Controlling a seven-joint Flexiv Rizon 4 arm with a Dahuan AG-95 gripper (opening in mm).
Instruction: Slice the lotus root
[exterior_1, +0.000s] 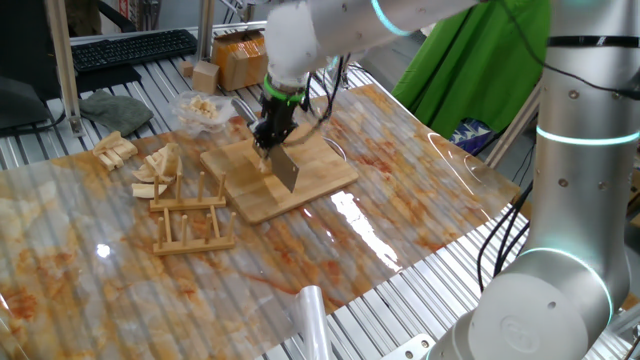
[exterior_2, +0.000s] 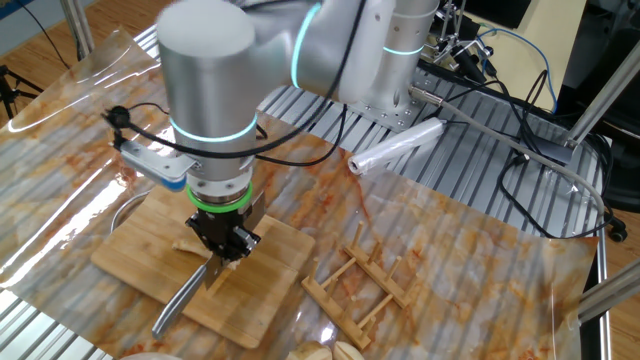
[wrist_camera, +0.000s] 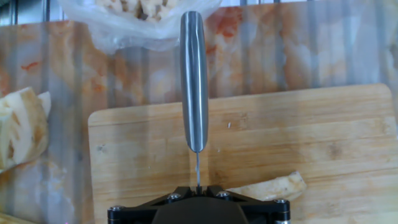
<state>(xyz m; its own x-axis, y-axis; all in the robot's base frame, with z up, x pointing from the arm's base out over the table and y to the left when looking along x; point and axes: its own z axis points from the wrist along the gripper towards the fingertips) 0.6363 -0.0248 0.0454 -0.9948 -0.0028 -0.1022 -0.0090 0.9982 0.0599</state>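
Note:
A wooden cutting board (exterior_1: 310, 180) (exterior_2: 130, 260) (wrist_camera: 311, 130) lies on the plastic-covered table. My gripper (exterior_1: 268, 140) (exterior_2: 225, 250) (wrist_camera: 198, 186) hangs low over it, shut on a steel knife (exterior_1: 286, 170) (exterior_2: 180, 300) (wrist_camera: 193, 81). In the hand view the knife runs straight away from the jaws. The lotus root (wrist_camera: 273, 186) (exterior_2: 190, 243), a small pale chunk, lies on the board just right of the jaws in the hand view. My hand partly covers it.
A clear bag of pale bits (exterior_1: 200, 108) (wrist_camera: 137, 18) lies beyond the board. Larger tan wedges (exterior_1: 155, 170) (wrist_camera: 22, 127) sit to one side. A wooden rack (exterior_1: 190, 215) (exterior_2: 360, 280) stands beside the board. A plastic roll (exterior_2: 395, 148) (exterior_1: 312, 320) lies near the robot base.

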